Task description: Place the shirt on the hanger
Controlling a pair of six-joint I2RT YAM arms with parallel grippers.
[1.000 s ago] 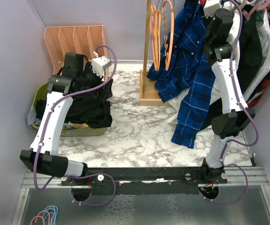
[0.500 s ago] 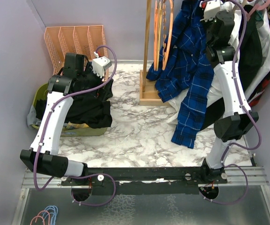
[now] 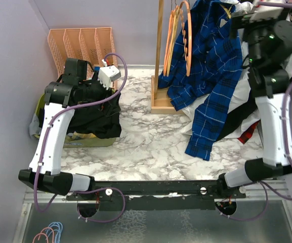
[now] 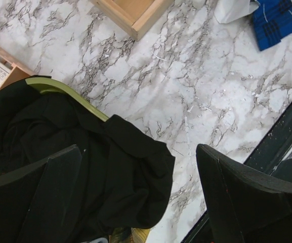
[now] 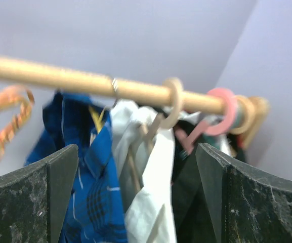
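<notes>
The blue plaid shirt (image 3: 211,66) hangs at the back right, one sleeve trailing down to the marble table (image 3: 151,147). In the right wrist view the shirt (image 5: 90,192) hangs from the wooden rod (image 5: 80,82), and a strip of the yellow hanger (image 5: 96,117) shows at its collar. My right gripper (image 5: 135,151) is open just in front of the rod, holding nothing. My left gripper (image 4: 138,152) is open above the black garment (image 4: 95,172), away from the shirt.
On the rod hang a white shirt (image 5: 158,182), dark clothes and a pink hanger hook (image 5: 221,109). Orange hangers (image 3: 178,35) hang by the wooden stand (image 3: 161,104). A green basket (image 3: 92,142) and an orange file rack (image 3: 80,43) stand at the left.
My right gripper has opened and its arm has swung up and to the right, off the shirt. The shirt now hangs by itself. The left arm barely shifted.
</notes>
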